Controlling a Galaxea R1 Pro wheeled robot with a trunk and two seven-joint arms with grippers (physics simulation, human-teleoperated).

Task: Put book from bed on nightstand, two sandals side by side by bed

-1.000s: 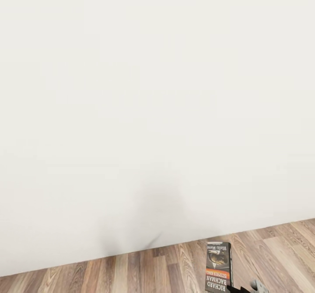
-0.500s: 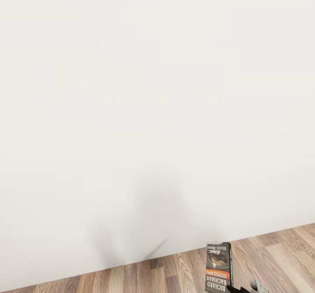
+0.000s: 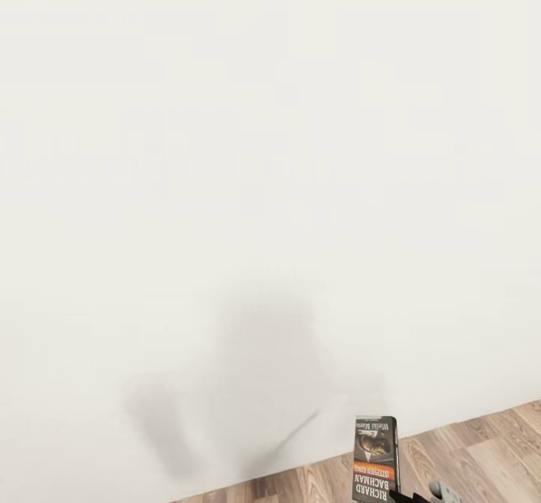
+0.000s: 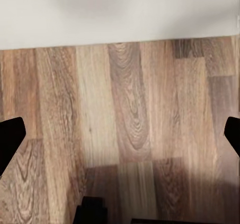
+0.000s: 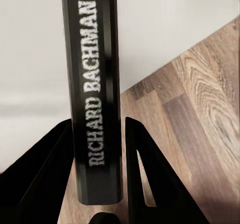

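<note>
The book [image 3: 375, 458], dark-covered with an orange band and white "RICHARD BACHMAN" lettering, stands upright at the bottom right of the head view, held from below. In the right wrist view its black spine [image 5: 94, 93] runs between the two black fingers of my right gripper [image 5: 97, 159], which is shut on it. My left gripper [image 4: 120, 134] is open, its dark fingertips [image 4: 10, 136] far apart at the picture's edges, with only wood-plank floor between them. The bed, nightstand and sandals are out of view.
A plain white wall [image 3: 270, 188] stands close in front, with my own faint shadow [image 3: 255, 360] on it. A strip of light wood-plank floor [image 3: 481, 450] meets its base at the lower right.
The whole head view has shifted: the wall's base has slid lower and more to the right, leaving less floor in sight. The book stays at the same spot in the picture.
</note>
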